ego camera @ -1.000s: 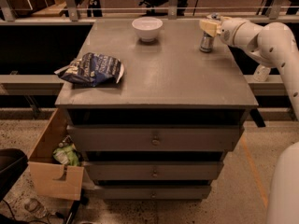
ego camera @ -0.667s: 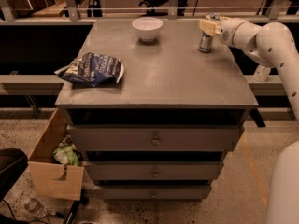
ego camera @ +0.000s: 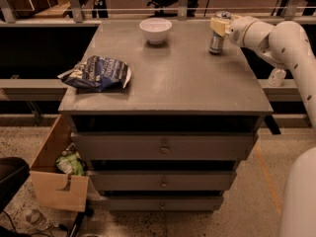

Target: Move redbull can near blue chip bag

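— Grey cabinet top (ego camera: 168, 83), what have you got standing on it?
— 3 things. Your redbull can (ego camera: 216, 43) stands upright at the far right corner. Then a white bowl (ego camera: 155, 29) at the far edge, around the middle, well apart from the can. Then the blue chip bag (ego camera: 96, 73), crumpled, at the left edge nearer the front, 1 corner poking over the side.
— And your gripper (ego camera: 218, 26)?
— Right at the can's upper part, covering its left shoulder, with the white arm (ego camera: 281, 38) reaching in from the right. It is clamped on the can. The can's base is on the top.
— Can to bag?
— Well apart, on opposite sides of the top. The bowl is roughly between them but further back.
— Containers, quick.
— Bowl: the inside shows plain white, nothing more you can make out. Under the top, 3 drawers (ego camera: 163, 146), 1 knob each, pushed in, contents hidden. On the floor just beside the cabinet's left side, 1 open cardboard box (ego camera: 57, 189) with green and white wrappers (ego camera: 70, 163) in it. A clear plastic bottle (ego camera: 35, 219) lies on the floor near the box's front.
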Tool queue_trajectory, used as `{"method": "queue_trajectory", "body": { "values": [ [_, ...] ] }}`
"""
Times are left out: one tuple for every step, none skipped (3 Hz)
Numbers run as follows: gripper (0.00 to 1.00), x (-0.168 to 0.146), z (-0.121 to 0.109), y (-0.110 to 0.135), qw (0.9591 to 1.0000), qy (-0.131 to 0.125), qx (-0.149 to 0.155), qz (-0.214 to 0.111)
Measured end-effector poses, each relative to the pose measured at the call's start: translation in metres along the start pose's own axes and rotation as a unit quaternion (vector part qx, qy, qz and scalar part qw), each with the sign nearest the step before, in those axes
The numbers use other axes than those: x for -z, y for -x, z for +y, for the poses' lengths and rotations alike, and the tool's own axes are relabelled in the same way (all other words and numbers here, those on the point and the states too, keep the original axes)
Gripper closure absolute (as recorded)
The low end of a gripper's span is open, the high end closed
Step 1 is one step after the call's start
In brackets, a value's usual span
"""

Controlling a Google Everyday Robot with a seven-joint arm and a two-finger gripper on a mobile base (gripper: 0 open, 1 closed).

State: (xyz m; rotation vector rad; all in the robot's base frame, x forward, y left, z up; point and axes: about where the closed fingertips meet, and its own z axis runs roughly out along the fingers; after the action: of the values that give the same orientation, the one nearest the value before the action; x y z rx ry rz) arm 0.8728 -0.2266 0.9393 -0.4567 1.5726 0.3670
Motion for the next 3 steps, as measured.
{"method": "queue_trajectory", "body": {
  "values": [
    [1.0,0.01,0.012,0.036,0.9997,0.006,0.02,-0.01],
    [1.0,0.034,0.04,0.076,0.9986,0.019,0.042,-0.026],
    [1.0,0.058,0.085,0.091,0.9971,0.049,0.046,-0.036]
  ]
}}
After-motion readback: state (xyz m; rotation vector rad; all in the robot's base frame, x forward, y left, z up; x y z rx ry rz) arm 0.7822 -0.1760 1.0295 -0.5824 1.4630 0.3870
